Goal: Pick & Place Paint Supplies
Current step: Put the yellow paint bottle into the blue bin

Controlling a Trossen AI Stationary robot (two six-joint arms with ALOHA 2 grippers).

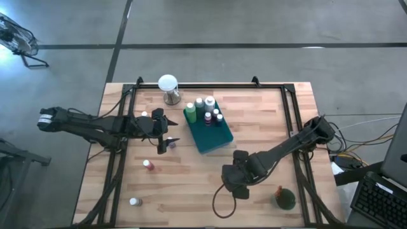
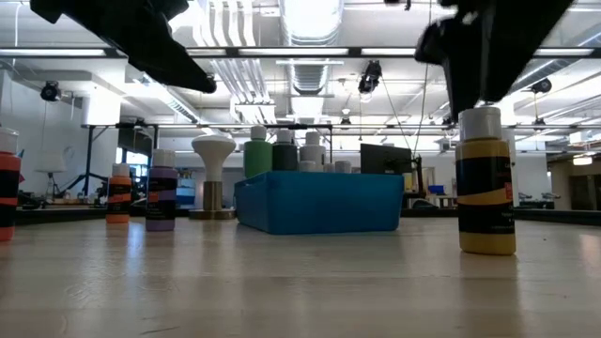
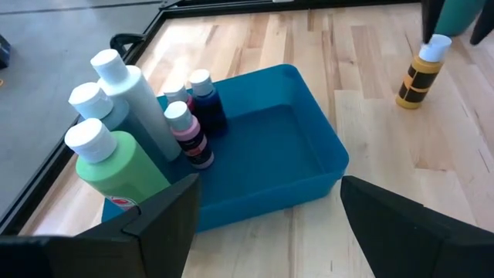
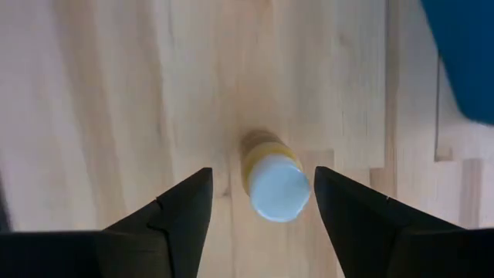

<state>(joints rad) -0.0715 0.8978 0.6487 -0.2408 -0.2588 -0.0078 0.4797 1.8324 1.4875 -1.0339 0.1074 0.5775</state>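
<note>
Right end effector [image 4: 261,202]: I am hovering it over the yellow bottle [image 4: 270,176], fingers spread wide and gripping nothing.
Yellow bottle: standing upright on the counter [image 1: 191,184], white cap up, well apart from the teal tray [image 1: 213,135] on its near side.
Key relation: the bottle is lying straight below me, its long axis vertical and running up into the gap between my two fingers; I am looking down on its cap, with one finger showing on each side and neither touching it.
Nearer arm: my right, directly above the bottle; my left is well off across the counter.
Left end effector [image 3: 266,212]: I am holding it spread and empty just beside the tray's open end, facing into it.
Tray contents: two green bottles [image 3: 116,166], a pale one and several small ones clustered at one end; the rest of the tray floor is bare.
Loose supplies: a red bottle [image 1: 148,165] and a white-capped one [image 1: 133,201] are standing on the left part of the counter.
Judgement: the coming move is calling for a straight descent, then closing on the bottle's body.
</note>
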